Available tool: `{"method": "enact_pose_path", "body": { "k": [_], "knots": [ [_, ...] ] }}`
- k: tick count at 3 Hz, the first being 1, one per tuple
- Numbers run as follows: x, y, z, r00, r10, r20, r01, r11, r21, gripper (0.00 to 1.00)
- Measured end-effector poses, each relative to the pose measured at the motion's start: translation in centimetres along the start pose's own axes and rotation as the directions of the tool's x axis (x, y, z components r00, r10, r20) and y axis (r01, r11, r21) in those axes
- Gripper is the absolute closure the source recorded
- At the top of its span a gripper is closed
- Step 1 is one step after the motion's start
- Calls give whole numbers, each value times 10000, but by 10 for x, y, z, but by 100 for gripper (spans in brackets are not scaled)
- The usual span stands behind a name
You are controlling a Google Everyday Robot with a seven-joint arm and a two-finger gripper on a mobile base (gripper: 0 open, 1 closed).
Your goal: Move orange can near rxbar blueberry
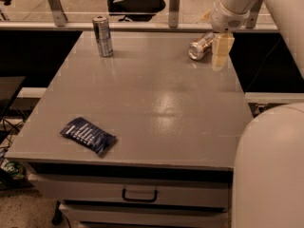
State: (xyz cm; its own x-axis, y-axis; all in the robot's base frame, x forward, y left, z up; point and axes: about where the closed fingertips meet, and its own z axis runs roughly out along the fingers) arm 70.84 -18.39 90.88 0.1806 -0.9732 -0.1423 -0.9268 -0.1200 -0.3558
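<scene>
The pale cream two-finger gripper (222, 51) hangs off the white arm (232, 6) at the far right of the flat grey tabletop (161, 99), roughly two o'clock on the surface, pointing down at a slant. Whether it is spread or closed, I cannot tell from here; it reads as one pale block. Just to its nine o'clock side lies the short metal drink can with orange-tan sides and shiny silver ends (201, 45). It is tipped over, its long axis angled toward the far right corner, and it sits right beside the gripper with no grip on it that I can make out. That position looks like a line-up for the pick, close in and above, because a can on its side will roll if it's nudged along its curve. Across the table at eleven o'clock stands the taller slim silver-and-blue can (102, 36), upright and well out of this play. The destination is a long haul: the flat dark blue snack-bar wrapper with white lettering (88, 136) rests at about seven o'clock near the front left edge, well apart from the orange can. By my read the carry hasn't begun, and the job is a secure grab, then a diagonal run toward that wrapper.
</scene>
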Motion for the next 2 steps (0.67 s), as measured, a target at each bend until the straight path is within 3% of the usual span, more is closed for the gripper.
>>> {"method": "enact_pose_path", "body": {
  "k": [1,2],
  "knots": [
    [10,-24,6,9935,-910,-684,946,9942,521,0],
    [14,-35,-1,9660,-2059,-1561,2254,9669,1194,0]
  ]
}}
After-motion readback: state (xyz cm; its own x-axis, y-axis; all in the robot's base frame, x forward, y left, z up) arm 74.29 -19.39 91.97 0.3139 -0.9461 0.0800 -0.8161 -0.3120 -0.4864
